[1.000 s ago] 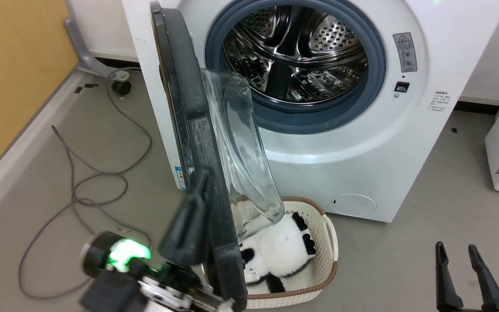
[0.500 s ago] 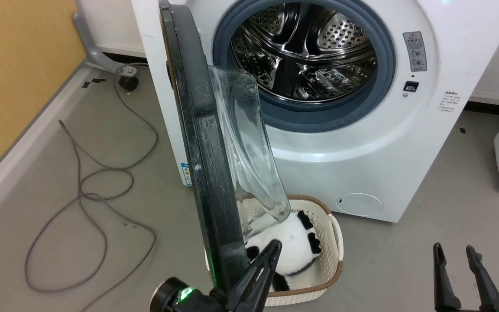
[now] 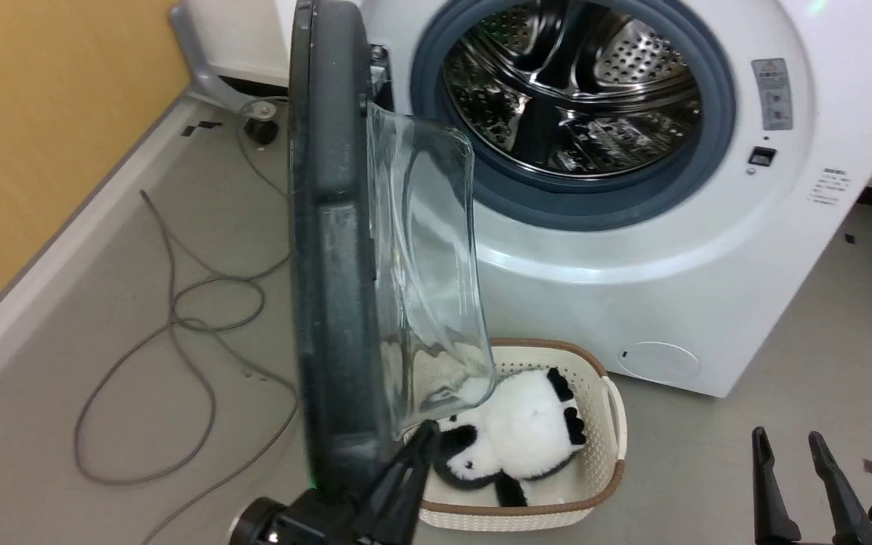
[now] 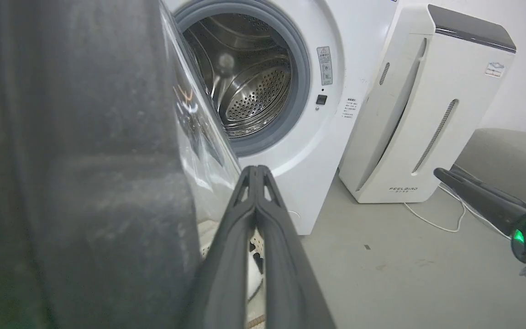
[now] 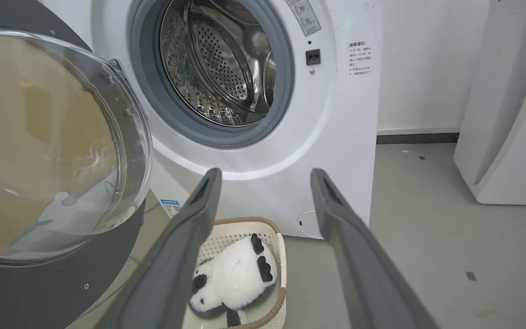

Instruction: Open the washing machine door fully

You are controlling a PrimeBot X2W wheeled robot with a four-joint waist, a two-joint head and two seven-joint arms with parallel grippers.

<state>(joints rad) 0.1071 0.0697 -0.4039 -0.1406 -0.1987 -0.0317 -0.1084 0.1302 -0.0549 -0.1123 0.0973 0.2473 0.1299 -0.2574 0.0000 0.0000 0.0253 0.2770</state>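
Observation:
The washing machine door (image 3: 330, 288) stands swung out from the white machine (image 3: 633, 303), edge-on to the head camera. Its black rim is on the left and its clear glass bowl (image 3: 425, 250) bulges right. My left gripper (image 3: 427, 433) is shut and empty, low down on the door's inner side beside the rim's bottom edge. Whether it touches the door I cannot tell. In the left wrist view the shut left gripper (image 4: 256, 170) points along the door (image 4: 85, 183). My right gripper (image 3: 786, 439) hangs open at the lower right, far from the door (image 5: 48, 146). Its fingers (image 5: 199, 214) are spread wide.
A white basket (image 3: 608, 462) holding a panda plush (image 3: 519, 435) sits on the floor under the door and before the machine. Grey cable (image 3: 179, 341) loops on the floor to the left, by a yellow wall. A white appliance (image 4: 427, 114) stands right of the machine.
The head camera moved, shifting the picture right. My left gripper went from the rim's outer face round to its inner side. The door now looks more edge-on. The right gripper kept still.

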